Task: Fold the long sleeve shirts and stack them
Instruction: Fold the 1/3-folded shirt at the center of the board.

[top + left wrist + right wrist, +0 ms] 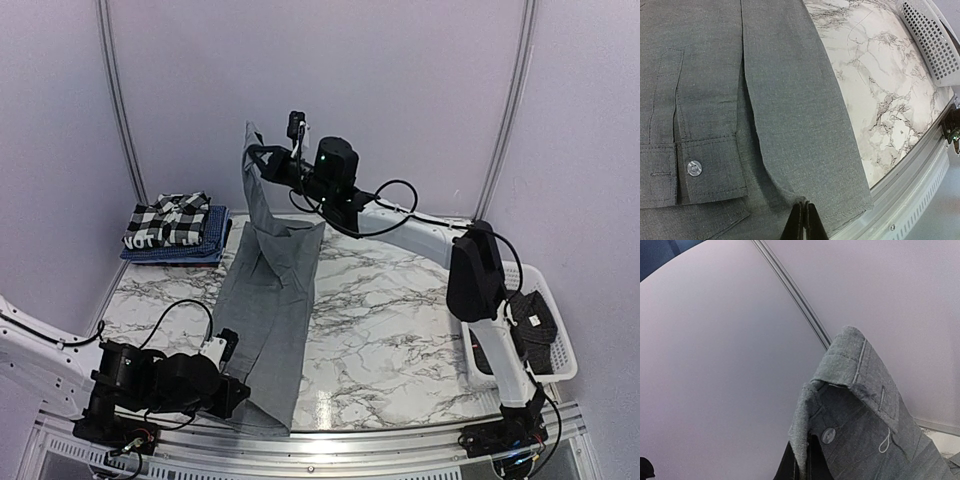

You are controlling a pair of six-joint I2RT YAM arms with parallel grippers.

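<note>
At the near edge of the desk (390,330), the left end effector (803,212) is pinched fully closed on the hem of the grey shirt (270,310), which runs lengthwise away across the marble. A sleeve of the shirt hangs lifted from the right end effector (262,158), clamped on the cuff. To fold well, I judge the cuff should travel toward the hem with cloth taut and edges aligned. Only the left wrist view shows the cuff button (694,168) of the tucked-in sleeve. Only the overhead view shows the checked shirt (168,220) stacked on the blue shirt (214,232), far left.
</note>
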